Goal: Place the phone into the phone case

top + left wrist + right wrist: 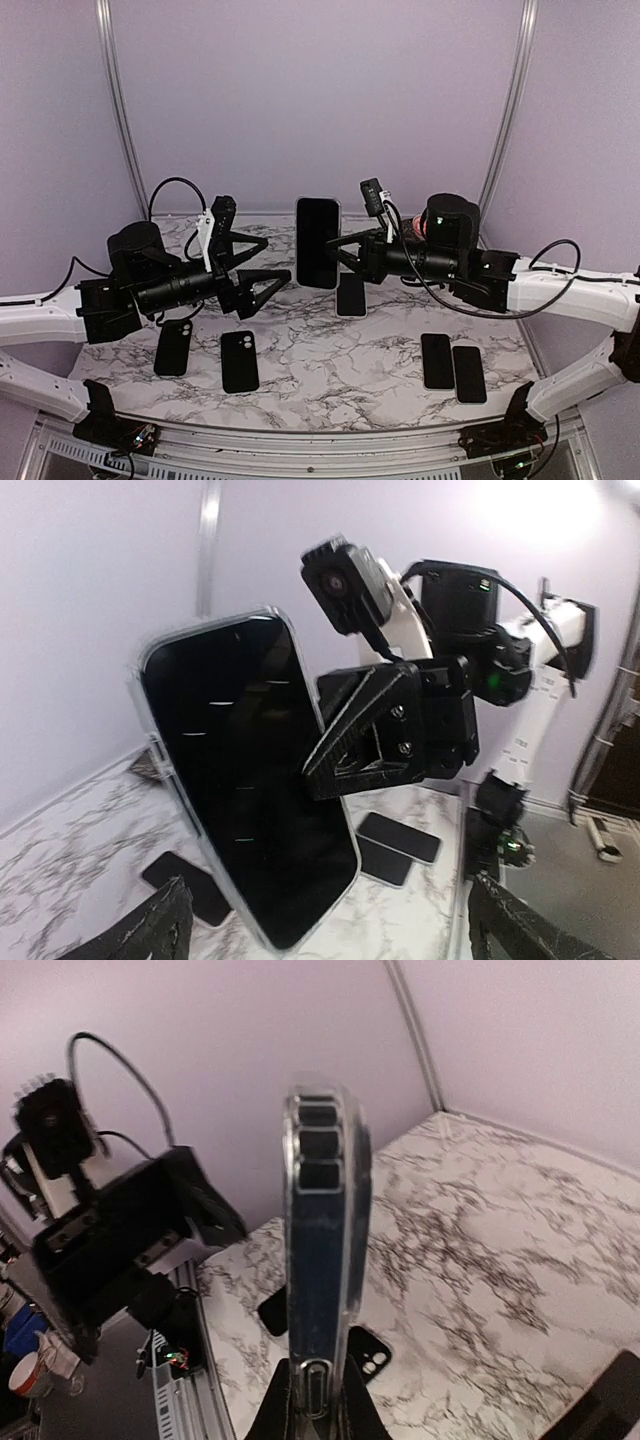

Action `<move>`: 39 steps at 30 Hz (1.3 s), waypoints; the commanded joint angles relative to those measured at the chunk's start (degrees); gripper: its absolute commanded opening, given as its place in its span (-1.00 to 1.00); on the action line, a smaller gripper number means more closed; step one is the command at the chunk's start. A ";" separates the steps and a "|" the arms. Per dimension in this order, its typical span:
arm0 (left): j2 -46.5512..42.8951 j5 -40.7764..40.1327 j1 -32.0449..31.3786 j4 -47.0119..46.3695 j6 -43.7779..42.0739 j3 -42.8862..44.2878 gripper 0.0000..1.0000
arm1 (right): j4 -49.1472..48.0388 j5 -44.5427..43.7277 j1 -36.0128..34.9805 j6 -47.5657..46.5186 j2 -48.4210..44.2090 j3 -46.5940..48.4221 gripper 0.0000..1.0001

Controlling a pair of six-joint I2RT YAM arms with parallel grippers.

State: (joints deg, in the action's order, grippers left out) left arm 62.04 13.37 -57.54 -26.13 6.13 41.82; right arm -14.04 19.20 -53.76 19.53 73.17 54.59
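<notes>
A black-screened phone (317, 242) stands upright in the air above the middle of the table, with a clear phone case (152, 742) showing as a rim around it. My right gripper (346, 252) is shut on its right long edge. In the right wrist view the phone (325, 1250) is seen edge-on, clamped between the fingers of the right gripper (318, 1422). Left of the phone, my left gripper (276, 263) is open and apart from it. In the left wrist view the two fingertips (150, 930) sit wide apart at the bottom corners, the phone (240, 780) ahead of them.
On the marble table (330, 350) lie two black cases (173, 347) (239, 360) at the near left, two dark phones (436, 360) (468, 373) at the near right, and another phone (351, 294) under the held one. Purple walls enclose the back and sides.
</notes>
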 commanded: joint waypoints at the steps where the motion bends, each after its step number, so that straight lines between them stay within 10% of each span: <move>1: 1.40 -32.59 3.15 13.60 -1.90 4.96 0.98 | 11.52 -7.47 10.01 12.96 6.69 3.17 -1.00; 5: 6.93 -34.84 9.93 25.88 5.40 10.11 0.98 | 9.18 -2.76 11.34 12.95 16.35 7.84 -1.00; 24: 5.85 -31.38 13.94 22.53 5.39 4.96 0.98 | 1.51 10.98 17.96 23.37 46.67 20.12 -0.90; 30: 5.33 -31.26 14.35 22.43 5.46 4.77 0.98 | 11.39 5.96 17.99 17.63 46.13 23.70 -0.31; 39: 5.06 -31.22 14.81 22.38 5.64 4.76 0.98 | 33.63 -19.35 11.10 7.13 41.61 35.04 -0.16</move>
State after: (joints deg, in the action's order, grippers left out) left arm 68.53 -18.02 -43.38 -4.23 11.42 47.20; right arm 6.48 18.55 -37.36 33.91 119.07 81.49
